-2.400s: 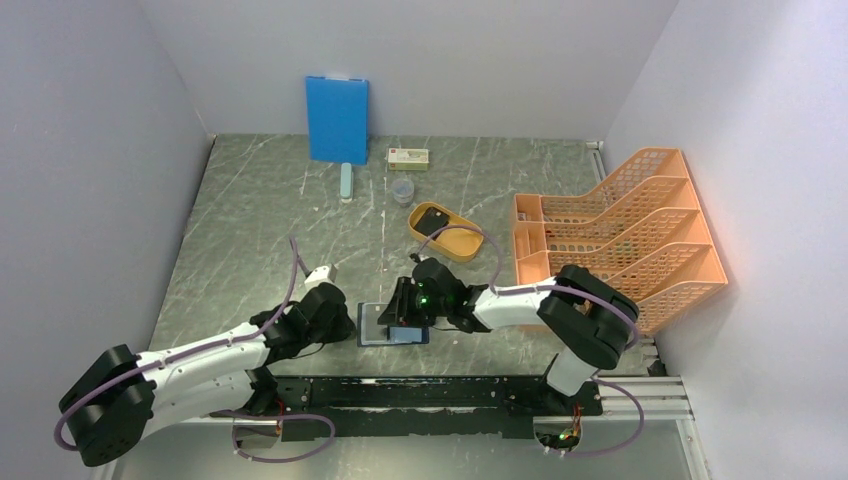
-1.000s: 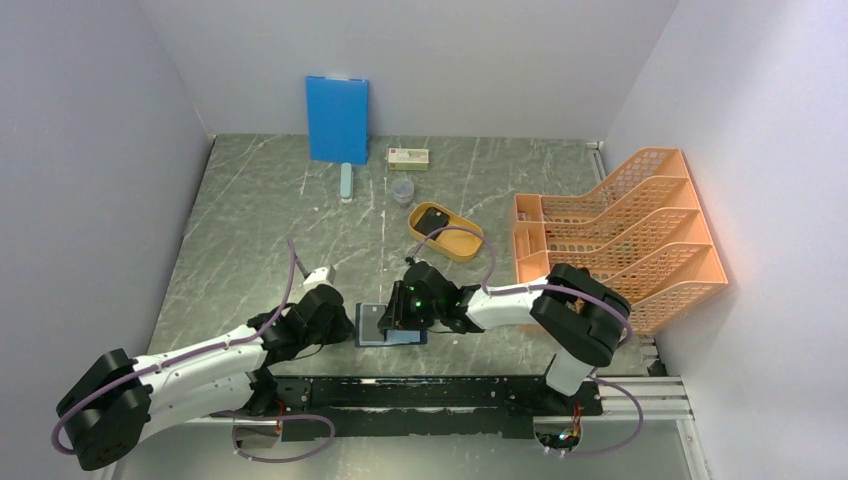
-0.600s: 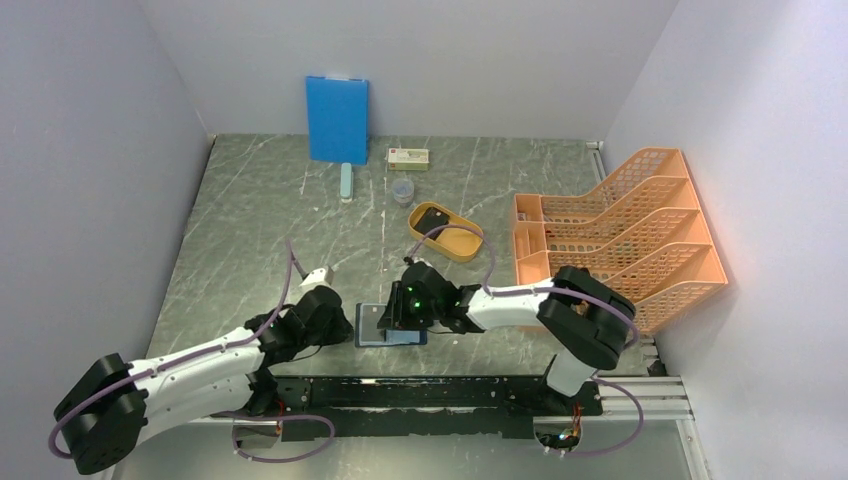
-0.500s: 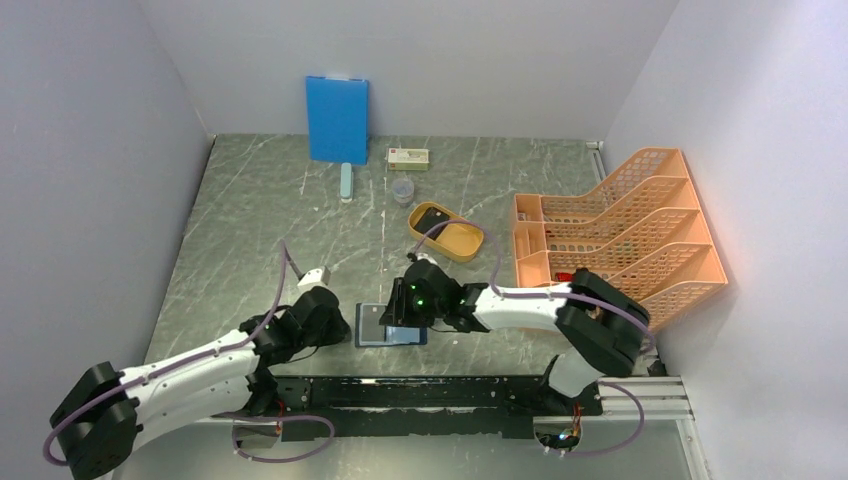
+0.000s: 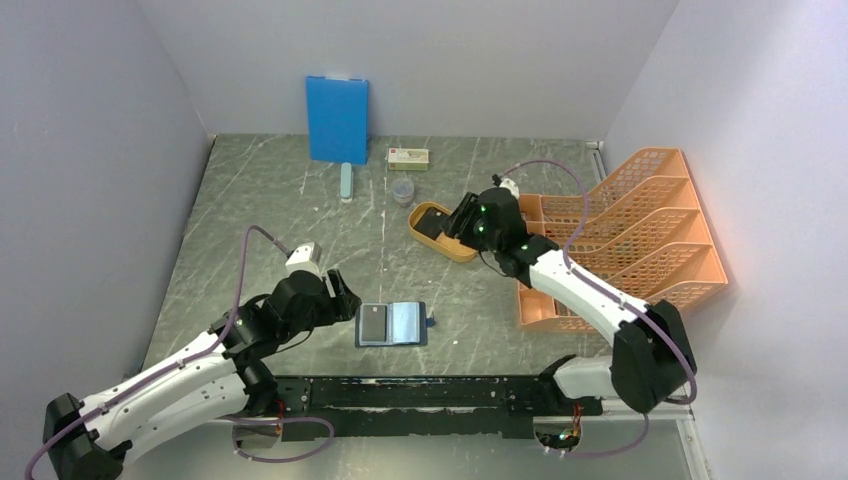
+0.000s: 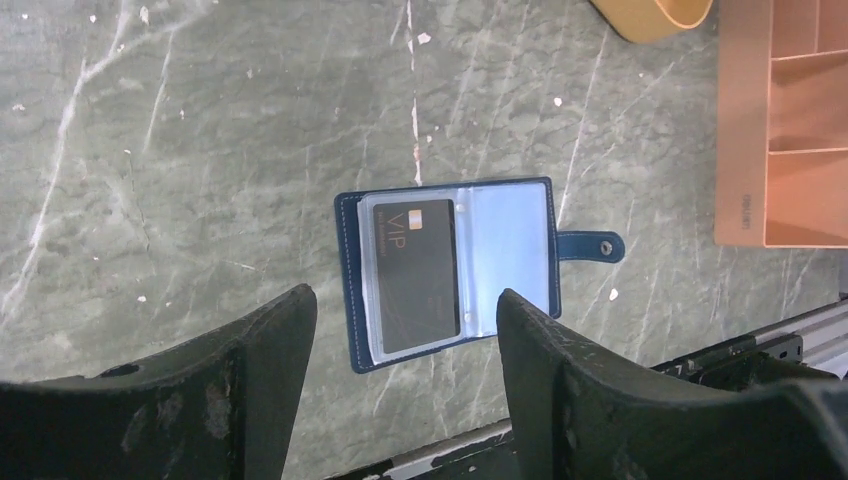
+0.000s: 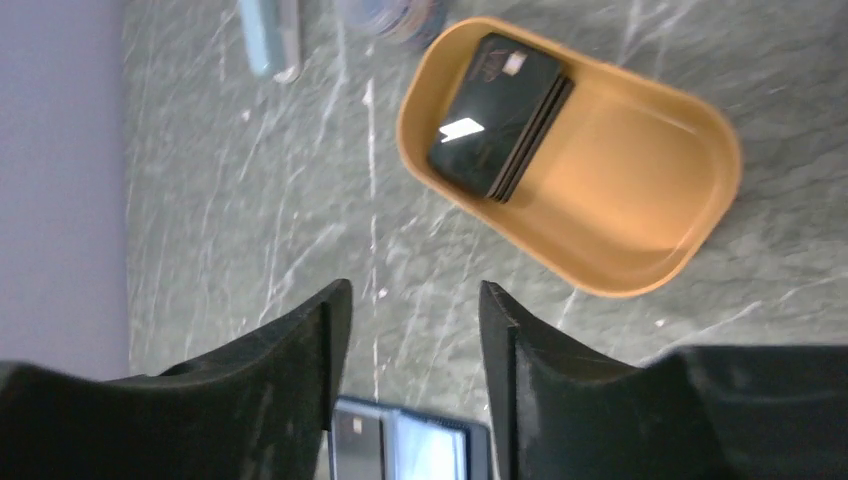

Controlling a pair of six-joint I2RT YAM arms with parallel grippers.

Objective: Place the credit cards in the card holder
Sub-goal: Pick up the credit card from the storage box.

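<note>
- Retrieval step, likely — right gripper (image 7: 412, 295), released and empty, hovers over credit cards (image 7: 497, 115) in the far tray (image 7: 620, 170); next, pinch the top one.
- Left gripper (image 6: 405, 305), released too, hangs over the near card holder (image 6: 505, 245).

**Edges and blur keep details back**

From the right wrist, the card holder (image 7: 410, 450) runs off the bottom edge, with only its upper strip showing. The dark cards (image 7: 498, 115) in the orange tray (image 7: 620, 190) are stacked too tightly to count. A blurred cup (image 7: 390, 12) is clipped at the top. From the left wrist, the file rack (image 6: 780, 120) is cut by the right edge.
</note>
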